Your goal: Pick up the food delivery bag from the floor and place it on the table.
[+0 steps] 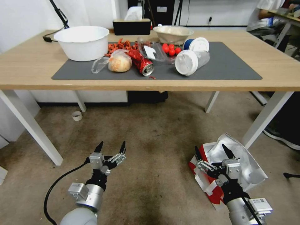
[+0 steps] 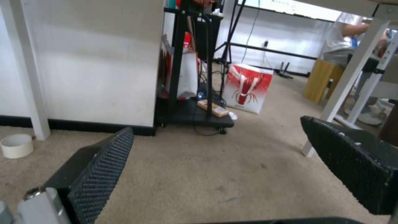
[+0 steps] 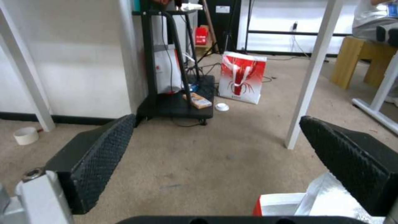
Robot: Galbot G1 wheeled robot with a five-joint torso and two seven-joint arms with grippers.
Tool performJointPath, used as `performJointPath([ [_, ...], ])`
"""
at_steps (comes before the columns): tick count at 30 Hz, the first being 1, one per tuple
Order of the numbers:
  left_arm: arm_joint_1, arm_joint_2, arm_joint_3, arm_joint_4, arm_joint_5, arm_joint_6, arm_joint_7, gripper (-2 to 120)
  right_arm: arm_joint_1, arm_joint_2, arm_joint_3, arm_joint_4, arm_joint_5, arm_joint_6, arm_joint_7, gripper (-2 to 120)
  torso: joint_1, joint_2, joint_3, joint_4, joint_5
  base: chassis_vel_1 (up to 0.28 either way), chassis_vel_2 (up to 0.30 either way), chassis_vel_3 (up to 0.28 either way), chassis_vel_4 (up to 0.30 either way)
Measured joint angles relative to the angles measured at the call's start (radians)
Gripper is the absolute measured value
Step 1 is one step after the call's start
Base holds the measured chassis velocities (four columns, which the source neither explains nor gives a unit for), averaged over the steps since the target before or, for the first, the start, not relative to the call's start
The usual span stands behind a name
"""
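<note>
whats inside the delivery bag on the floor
The food delivery bag gapes open, showing crinkled silver foil lining. The open right hand above it covers part of the mouth, so any contents cannot be seen.

Spread right claw [image 3: 215,146] (bag [image 3: 315,202] beneath)

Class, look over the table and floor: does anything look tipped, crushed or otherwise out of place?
Yes. On the table mat, a crushed red can and a lidded clear cup lie on their sides. The food delivery bag sits tilted on the floor.
</note>
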State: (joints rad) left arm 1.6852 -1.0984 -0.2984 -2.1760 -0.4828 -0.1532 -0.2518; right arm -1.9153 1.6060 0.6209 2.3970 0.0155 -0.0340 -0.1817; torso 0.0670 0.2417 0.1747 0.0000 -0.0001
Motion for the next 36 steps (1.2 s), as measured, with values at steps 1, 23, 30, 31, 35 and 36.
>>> performJointPath([
  [1,0.0,0.0,0.0,0.0,0.0,0.0,0.0,100,0.0,0.0,0.0,0.0,0.0,0.0,0.0,100,0.0,0.0,0.0,0.0,0.0,0.0,0.0,0.0,0.0],
  [23,-0.005,-0.002,0.002,0.007,0.002,-0.003,0.011,100,-0.005,0.002,-0.001,0.002,-0.005,0.0,0.001,100,-0.019,-0.086,-0.067,-0.0001,0.0,0.0,0.0,0.0,0.0],
  [30,-0.008,0.0,0.004,0.018,0.001,-0.009,0.011,100,-0.004,0.002,-0.003,-0.003,-0.008,0.0,0.0,100,-0.023,-0.116,-0.093,0.0,0.0,0.0,0.0,0.0,0.0],
  [31,-0.008,0.0,0.004,0.018,0.001,-0.009,0.011,100,-0.004,0.002,-0.003,-0.003,-0.008,0.0,0.0,100,-0.023,-0.116,-0.093,0.0,0.0,0.0,0.0,0.0,0.0],
  [35,-0.013,-0.001,0.007,0.024,-0.001,-0.01,0.011,100,-0.003,0.002,-0.003,-0.007,-0.009,0.0,-0.001,100,-0.026,-0.133,-0.106,0.0,0.0,0.0,0.0,0.0,0.0],
  [36,-0.013,-0.001,0.008,0.026,-0.001,-0.01,0.011,100,-0.003,0.002,-0.003,-0.009,-0.009,0.0,-0.001,100,-0.027,-0.137,-0.11,-0.0001,0.0,0.0,0.0,0.0,0.0],
])
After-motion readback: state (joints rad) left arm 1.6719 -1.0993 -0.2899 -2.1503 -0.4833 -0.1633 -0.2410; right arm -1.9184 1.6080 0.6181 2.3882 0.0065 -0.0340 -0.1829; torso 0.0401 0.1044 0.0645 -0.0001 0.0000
